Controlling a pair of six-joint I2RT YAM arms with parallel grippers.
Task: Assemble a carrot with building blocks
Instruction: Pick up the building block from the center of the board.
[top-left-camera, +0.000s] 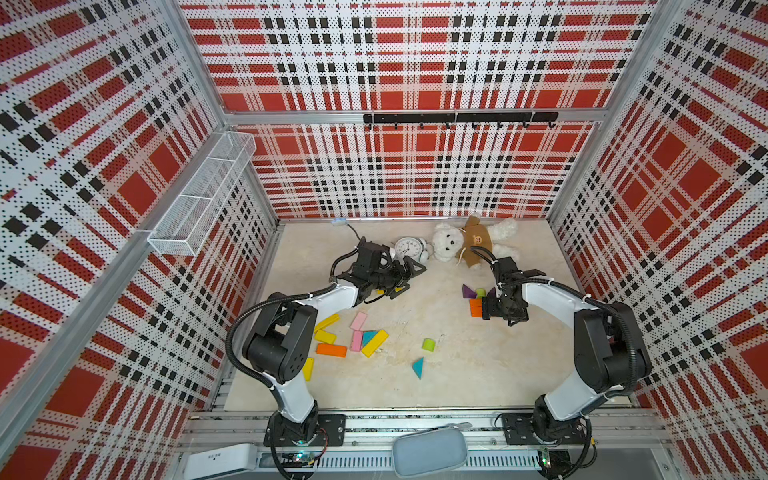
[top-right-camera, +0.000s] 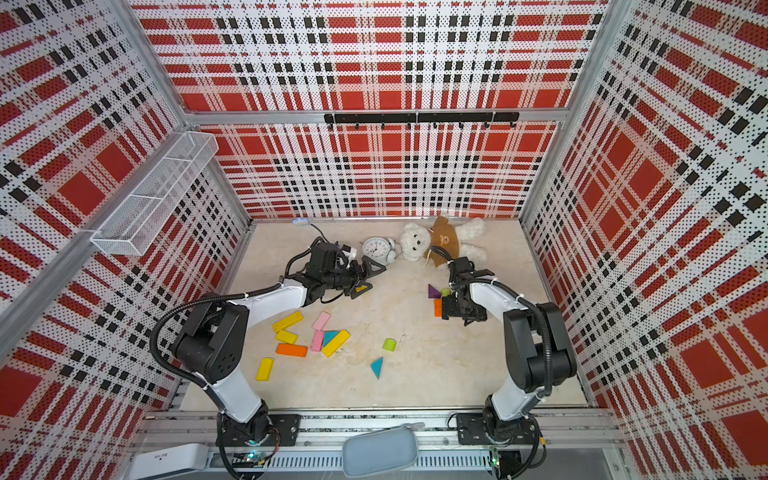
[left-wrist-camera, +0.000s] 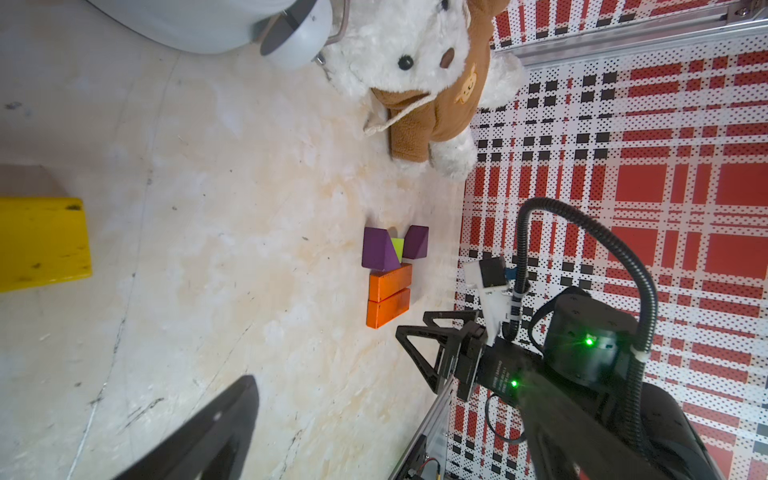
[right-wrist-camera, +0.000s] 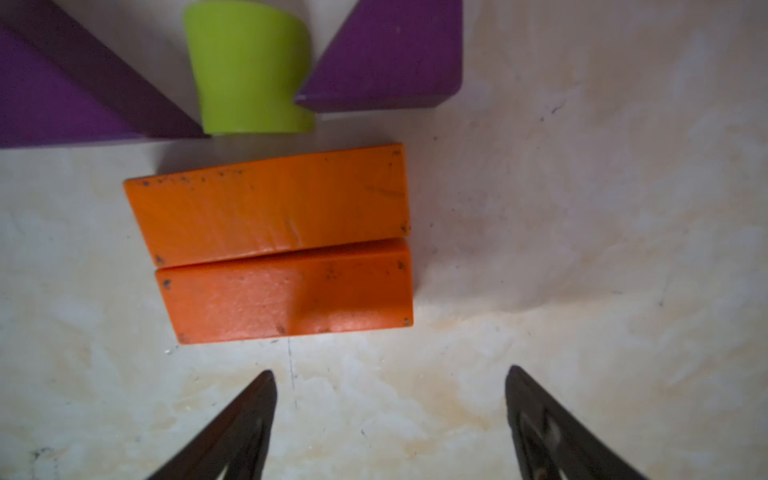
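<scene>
Carrot half built on right side of desk (right-wrist-camera: 582, 208): two orange bars (right-wrist-camera: 270, 208) laid side by side, with lime-green stub (right-wrist-camera: 249, 70) flanked by purple triangles (right-wrist-camera: 390, 54) just beyond. Fingers of right gripper (right-wrist-camera: 390, 370) are seen apart, nothing held, just short of nearer bar. Fingers of left gripper (top-left-camera: 409, 280) are spread wide, nothing gripped (yellow block (left-wrist-camera: 41, 245) lies right by them).

Risk, as judged: if right fingers are nudged forward, nearer bar gets shoved, row is skewed and stub toppled. Alarm clock (top-left-camera: 409, 248) could be clipped by left arm.

No writing can be read (clock numerals too small).
</scene>
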